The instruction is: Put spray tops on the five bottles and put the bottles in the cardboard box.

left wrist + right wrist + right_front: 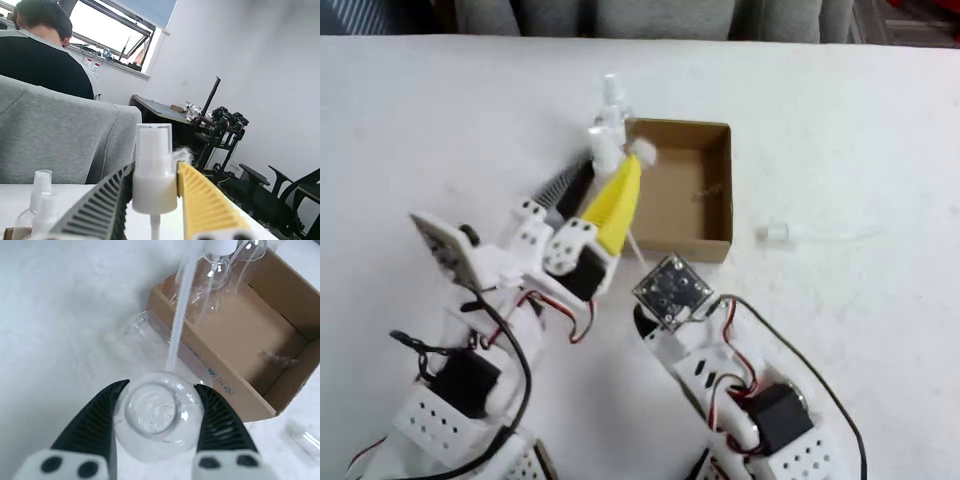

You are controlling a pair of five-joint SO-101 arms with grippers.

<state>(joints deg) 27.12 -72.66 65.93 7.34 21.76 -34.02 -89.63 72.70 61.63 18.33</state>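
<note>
My left gripper (155, 175) is shut on a white spray top (154, 150), held upright between its dark and yellow fingers. In the high view the left gripper (610, 150) hangs by the near-left corner of the cardboard box (715, 235). The top's thin tube (177, 320) hangs down to the mouth of a clear bottle (157, 422). My right gripper (161, 390) is shut on that bottle, holding it upright on the table in front of the box (240, 340). Clear bottles (215, 280) stand in the box's far corner.
A loose spray top (775, 233) with its tube lies on the table right of the box. One clear bottle (140, 332) lies outside against the box's wall. Another clear piece (305, 435) lies by the box's corner. The right arm (730, 380) sits near the front edge.
</note>
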